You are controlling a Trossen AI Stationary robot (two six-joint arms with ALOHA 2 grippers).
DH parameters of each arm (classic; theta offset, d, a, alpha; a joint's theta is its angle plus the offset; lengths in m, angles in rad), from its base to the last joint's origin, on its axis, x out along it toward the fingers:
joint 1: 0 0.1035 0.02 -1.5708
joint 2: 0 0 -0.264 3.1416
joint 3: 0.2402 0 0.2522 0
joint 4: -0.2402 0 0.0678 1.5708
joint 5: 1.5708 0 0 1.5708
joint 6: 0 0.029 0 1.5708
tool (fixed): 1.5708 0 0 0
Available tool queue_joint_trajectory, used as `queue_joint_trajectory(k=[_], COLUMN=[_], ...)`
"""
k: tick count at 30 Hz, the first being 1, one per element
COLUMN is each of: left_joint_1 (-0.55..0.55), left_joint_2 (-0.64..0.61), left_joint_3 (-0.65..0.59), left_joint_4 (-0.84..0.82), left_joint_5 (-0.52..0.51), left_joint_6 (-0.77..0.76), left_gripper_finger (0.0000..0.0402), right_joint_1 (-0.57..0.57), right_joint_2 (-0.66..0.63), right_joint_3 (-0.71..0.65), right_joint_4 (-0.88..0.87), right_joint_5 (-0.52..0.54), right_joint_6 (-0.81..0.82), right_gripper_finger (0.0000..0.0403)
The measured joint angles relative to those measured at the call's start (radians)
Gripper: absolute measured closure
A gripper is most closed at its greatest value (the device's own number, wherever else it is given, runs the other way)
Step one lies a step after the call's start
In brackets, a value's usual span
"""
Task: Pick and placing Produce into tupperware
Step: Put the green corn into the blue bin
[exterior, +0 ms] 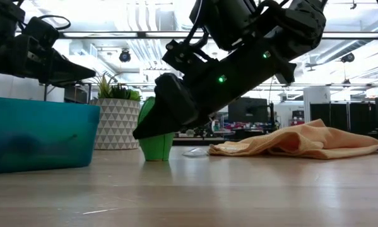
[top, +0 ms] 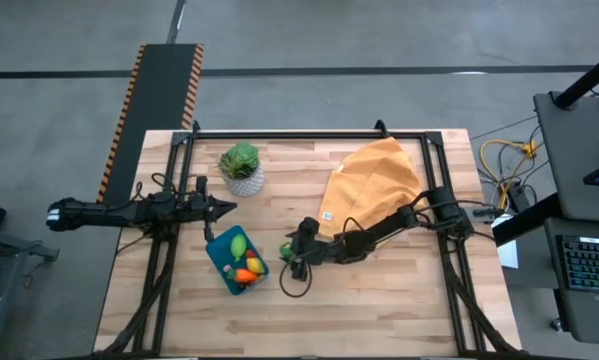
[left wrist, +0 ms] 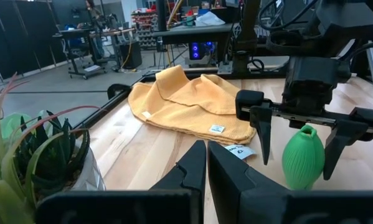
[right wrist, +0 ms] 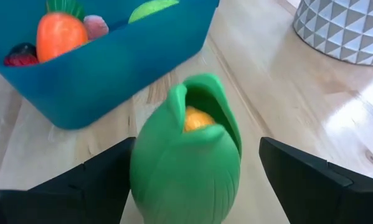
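Note:
A green toy vegetable (right wrist: 186,155) with a yellow core showing at its split top stands upright on its base on the wooden table, just right of the teal tupperware (top: 219,262). My right gripper (right wrist: 192,186) is open, one finger on each side of the toy; in the left wrist view a gap shows beside the left finger (left wrist: 264,137) only. In the tupperware lie an orange carrot (right wrist: 58,34), a red piece (right wrist: 21,57) and a yellow-green piece (right wrist: 152,7). My left gripper (left wrist: 206,168) is shut and waits at the table's left side, near the tupperware's far corner.
A leafy plant in a white patterned pot (top: 242,168) stands far-left of centre. An orange cloth (top: 374,180) lies crumpled at the far right, with a small white tag (left wrist: 239,150) on the table beside it. Bare wood lies along the near edge.

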Motion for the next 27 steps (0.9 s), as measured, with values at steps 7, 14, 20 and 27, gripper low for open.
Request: queue_joint_trajectory(k=[7,14,20,27], left_joint_1=[0.0,0.0,0.0,0.0], left_joint_2=[0.0,0.0,0.0,0.0], left_joint_3=[0.0,0.0,0.0,0.0], left_joint_4=[0.0,0.0,0.0,0.0], left_joint_5=[0.0,0.0,0.0,0.0], left_joint_6=[0.0,-0.001,-0.001,-0.001], left_gripper_finger=[0.0402,0.0402,0.0402,0.0402], right_joint_1=[0.0,0.0,0.0,0.0], right_joint_2=[0.0,0.0,0.0,0.0], right_joint_3=[-0.006,0.004,0.003,0.004], right_joint_4=[-0.002,-0.002,-0.004,-0.006], right_joint_5=[0.0,0.0,0.0,0.0], right_joint_6=[0.003,0.003,0.002,0.0], right_gripper_finger=[0.0075,0.0114,0.0182,0.0212])
